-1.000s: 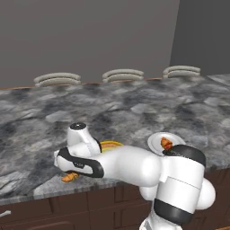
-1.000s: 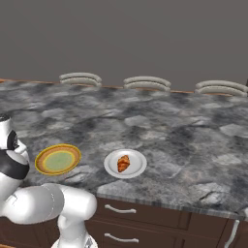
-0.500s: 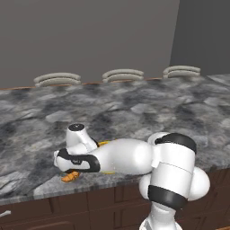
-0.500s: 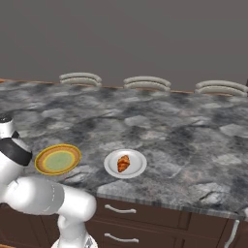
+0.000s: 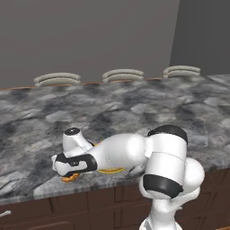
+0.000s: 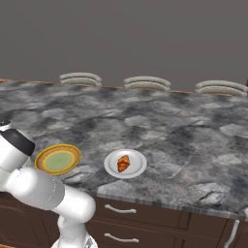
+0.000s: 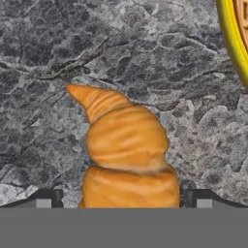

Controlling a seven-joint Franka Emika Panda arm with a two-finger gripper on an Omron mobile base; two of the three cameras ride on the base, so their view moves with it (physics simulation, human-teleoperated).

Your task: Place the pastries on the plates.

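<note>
- The near croissant (image 7: 127, 150) is golden-orange with ridged bands across its crust. It fills the lower middle of the hand view and lies on the bench (image 7: 121, 53).
- Its long axis runs from 6 o'clock up toward 11 o'clock in the hand view, and its tapered tip points to 11 o'clock.
- The claw (image 7: 123, 198) straddles this croissant, one dark fingertip (image 7: 46, 199) on each side of its thick end. I cannot tell whether the fingertips touch it or are merely spread around it.
- In the left base view a bit of orange shows under the hand at the bench's front edge, beside the yellow-rimmed plate (image 5: 110, 170).
- The second croissant (image 6: 123, 163) sits in the middle of the white plate (image 6: 138, 160), which is at 3 o'clock from the yellow-rimmed plate with its pale green centre.
- The bench is mottled grey stone over dark brown cabinet fronts (image 6: 145, 218).
- A plain grey wall (image 6: 126, 38) stands behind, and three pale curved chair backs (image 6: 147, 83) rise past the far edge.
</note>
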